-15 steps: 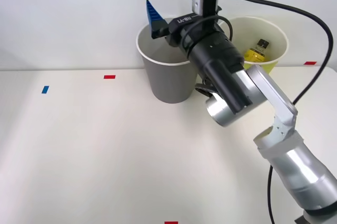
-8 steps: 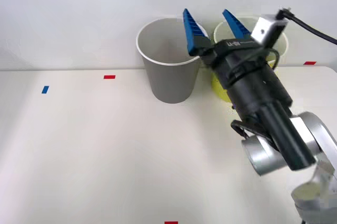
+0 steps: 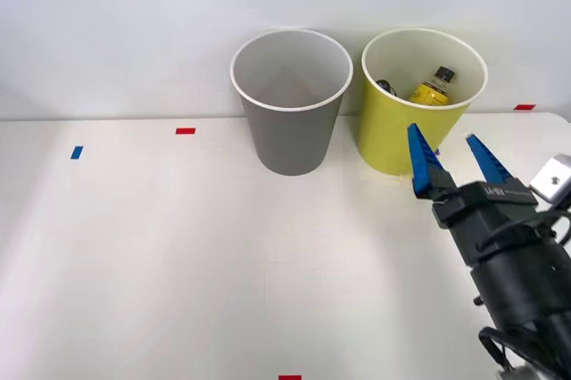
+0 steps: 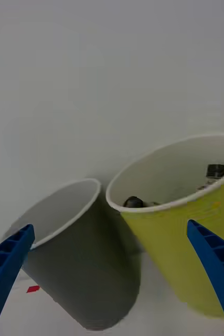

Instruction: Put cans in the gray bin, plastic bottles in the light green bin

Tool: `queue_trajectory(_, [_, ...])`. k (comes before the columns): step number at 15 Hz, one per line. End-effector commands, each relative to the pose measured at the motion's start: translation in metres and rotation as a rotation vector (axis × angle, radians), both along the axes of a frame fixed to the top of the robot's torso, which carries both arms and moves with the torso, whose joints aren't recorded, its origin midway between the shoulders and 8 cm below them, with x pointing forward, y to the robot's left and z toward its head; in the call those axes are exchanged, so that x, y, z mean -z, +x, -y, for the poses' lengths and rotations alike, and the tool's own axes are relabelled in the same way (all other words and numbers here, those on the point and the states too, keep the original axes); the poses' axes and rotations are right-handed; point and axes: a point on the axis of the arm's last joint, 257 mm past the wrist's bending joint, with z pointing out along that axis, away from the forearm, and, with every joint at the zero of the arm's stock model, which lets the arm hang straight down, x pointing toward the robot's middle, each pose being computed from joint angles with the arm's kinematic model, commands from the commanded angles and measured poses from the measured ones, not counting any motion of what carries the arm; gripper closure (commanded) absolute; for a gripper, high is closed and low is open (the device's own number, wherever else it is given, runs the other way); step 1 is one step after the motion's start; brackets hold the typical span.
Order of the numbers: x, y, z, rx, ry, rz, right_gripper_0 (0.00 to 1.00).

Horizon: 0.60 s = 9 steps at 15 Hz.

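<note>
Right gripper [image 3: 453,157] in motion high up near the bench's right corner, its blue ribbed fingers [image 3: 420,161] spread wide with nothing between them.

It moves over the white bench [image 3: 178,255], just in front of the tall round yellow-green wastebasket [image 3: 397,135]. Inside that one sits the small plastic bottle with a yellow label and black cap [image 3: 434,87], leaning on the far wall. The matching gray wastebasket with white rim [image 3: 290,130] stands just beside it on the left, both at the back against the wall.
</note>
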Motion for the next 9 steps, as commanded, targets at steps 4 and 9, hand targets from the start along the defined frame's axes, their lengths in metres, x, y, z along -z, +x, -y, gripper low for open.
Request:
queue_trajectory(4, [0.042,-0.028,0.054,0.132,-0.019,-0.091,0.00])
queue_trajectory(9, [0.093,-0.057,0.084,0.258,-0.063,-0.212,0.00])
